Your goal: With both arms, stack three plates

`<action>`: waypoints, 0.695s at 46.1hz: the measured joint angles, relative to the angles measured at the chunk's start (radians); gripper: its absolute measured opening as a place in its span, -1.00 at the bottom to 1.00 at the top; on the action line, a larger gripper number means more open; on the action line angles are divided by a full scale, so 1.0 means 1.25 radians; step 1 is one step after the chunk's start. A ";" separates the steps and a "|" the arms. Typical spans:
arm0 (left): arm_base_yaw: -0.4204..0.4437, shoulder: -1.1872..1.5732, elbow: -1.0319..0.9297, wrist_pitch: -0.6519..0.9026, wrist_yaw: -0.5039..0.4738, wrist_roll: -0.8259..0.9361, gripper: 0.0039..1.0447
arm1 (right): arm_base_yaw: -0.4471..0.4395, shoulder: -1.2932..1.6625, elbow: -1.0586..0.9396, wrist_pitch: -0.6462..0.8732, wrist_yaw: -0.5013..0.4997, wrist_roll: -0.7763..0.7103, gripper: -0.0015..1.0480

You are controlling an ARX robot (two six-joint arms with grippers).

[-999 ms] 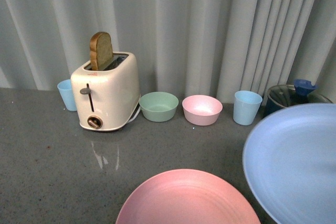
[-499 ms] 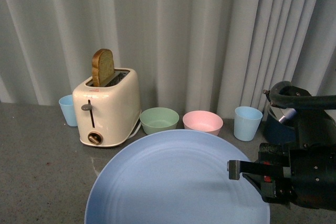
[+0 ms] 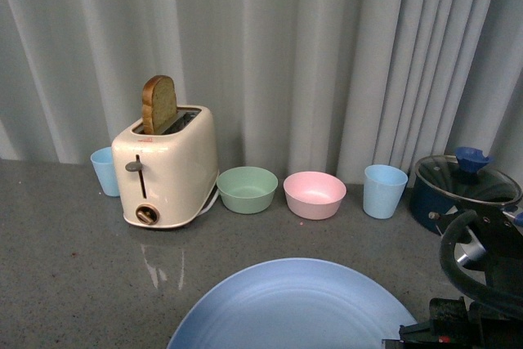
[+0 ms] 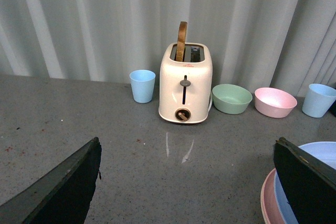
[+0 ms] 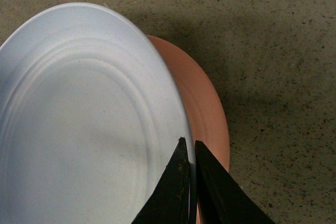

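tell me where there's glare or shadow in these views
front view: the toaster throws a pale reflection on the glossy counter; left wrist view: same streak, even light; right wrist view: the blue plate and pink plate cast a dark shadow, right pincer near-black

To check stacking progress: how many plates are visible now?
2. The light blue plate is nearest the robot, its rim gripped by the right end effector; the pink plate lies beneath it. A third plate may be out of view.

Bkgd: a pale grey-white pleated fabric curtain (image 3: pixel 327 55) spans the whole back. A dark grey speckled stone-like countertop (image 3: pixel 65 267) meets it, w/ faint sheen; light soft, even.
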 joint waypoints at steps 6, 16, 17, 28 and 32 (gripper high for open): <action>0.000 0.000 0.000 0.000 0.000 0.000 0.87 | -0.026 0.013 -0.002 -0.005 0.005 -0.018 -0.94; 0.000 0.000 0.000 0.000 0.000 0.000 0.87 | -0.039 0.031 0.006 -0.020 -0.015 -0.033 -0.94; 0.000 0.000 0.000 0.000 0.000 0.000 0.87 | -0.038 0.032 0.009 -0.020 -0.016 -0.034 -0.94; 0.000 0.000 0.000 0.000 0.000 0.000 0.87 | -0.035 0.062 0.037 -0.026 -0.017 -0.036 -0.94; 0.000 0.000 0.000 0.000 0.000 0.000 0.87 | -0.036 0.076 0.038 -0.034 -0.024 -0.035 -0.91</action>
